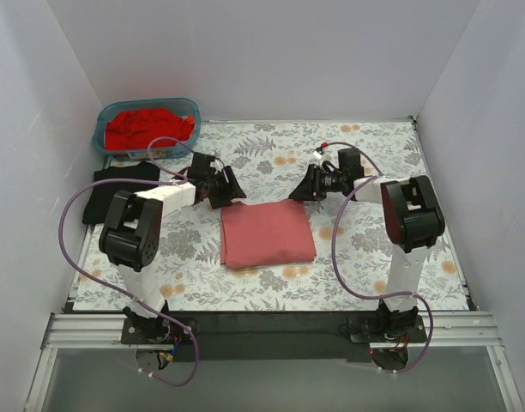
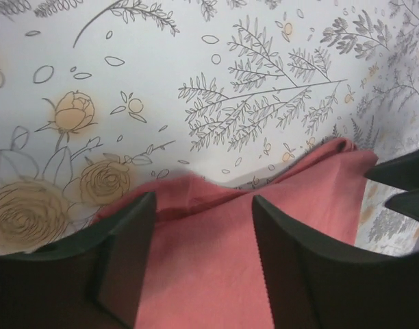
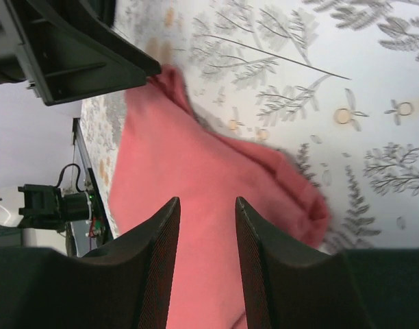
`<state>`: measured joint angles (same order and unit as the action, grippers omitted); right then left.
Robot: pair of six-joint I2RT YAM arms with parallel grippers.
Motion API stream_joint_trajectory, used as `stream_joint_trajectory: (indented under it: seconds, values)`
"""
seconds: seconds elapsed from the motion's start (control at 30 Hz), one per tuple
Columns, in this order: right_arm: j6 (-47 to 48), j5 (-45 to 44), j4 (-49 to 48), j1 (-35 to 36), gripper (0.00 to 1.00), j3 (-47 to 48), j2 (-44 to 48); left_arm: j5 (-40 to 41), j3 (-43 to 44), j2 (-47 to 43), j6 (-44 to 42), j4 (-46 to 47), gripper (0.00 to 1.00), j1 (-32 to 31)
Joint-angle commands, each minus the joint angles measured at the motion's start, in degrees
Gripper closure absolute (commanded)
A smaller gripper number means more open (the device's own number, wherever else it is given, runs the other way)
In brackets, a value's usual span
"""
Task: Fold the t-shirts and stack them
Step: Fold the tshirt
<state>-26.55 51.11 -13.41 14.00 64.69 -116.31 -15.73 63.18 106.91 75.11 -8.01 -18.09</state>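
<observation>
Pink t-shirt (image 1: pixel 268 233) folded on floral cover (image 1: pixel 374 146); left pincer (image 1: pixel 232 192), right pincer (image 1: pixel 299 190) both apart at far edge.

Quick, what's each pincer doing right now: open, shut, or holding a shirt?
Left pincer: open, over the pink t-shirt, holding nothing.
Right pincer: open, over the same shirt, holding nothing.

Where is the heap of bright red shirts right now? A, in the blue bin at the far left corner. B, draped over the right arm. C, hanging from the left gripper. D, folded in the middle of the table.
A: the red shirts lie bunched inside the blue bin at the far left corner, while the folded one mid-table is the salmon-pink shirt.
</observation>
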Motion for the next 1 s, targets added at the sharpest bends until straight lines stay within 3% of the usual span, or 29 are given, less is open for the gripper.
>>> stream_joint_trajectory:
  seconds: [0.0, 0.07, 0.23, 0.37, 0.4, 0.5, 0.53, 0.77, 0.97]
  values:
    - [-1.8, 0.7, -2.1, -0.2, 0.55, -2.4, 10.1, 2.5, 0.7, -9.1, -1.8, -2.8, 0.40, 0.6]
    - [-2.8, 1.4, -2.2, 0.0, 0.55, -6.0, 14.8, 2.5, -0.7, -15.0, -1.5, -3.0, 0.34, 0.5]
    - [-4.4, 5.9, -2.3, 3.5, 0.55, -14.7, 22.6, 0.4, -11.0, -27.6, 2.1, -4.5, 0.34, -1.9]
    - [-2.6, 7.2, -3.0, 9.0, 0.54, -23.2, 24.8, -6.4, -21.1, -36.8, 7.1, -5.2, 0.50, -4.5]
    - [-2.4, 8.2, -3.3, 9.5, 0.54, -26.3, 24.6, -7.6, -23.4, -37.6, 7.9, -5.3, 0.59, -4.9]
    - [-0.9, 8.4, -4.2, 9.4, 0.55, -30.7, 23.4, -11.1, -30.2, -37.8, 10.9, -5.5, 0.67, -6.4]
    - [-0.7, 8.0, -4.1, 9.1, 0.55, -32.8, 22.3, -11.4, -32.7, -37.4, 11.7, -5.7, 0.74, -6.3]
    - [-1.6, 5.0, -3.9, 2.0, 0.59, -36.5, 16.5, -5.7, -32.3, -30.6, 13.5, -12.6, 0.94, -4.3]
    - [-3.7, 6.2, -2.9, 2.4, 0.58, -36.0, 25.0, -0.5, -29.5, -34.3, 11.0, -20.0, 0.93, -3.6]
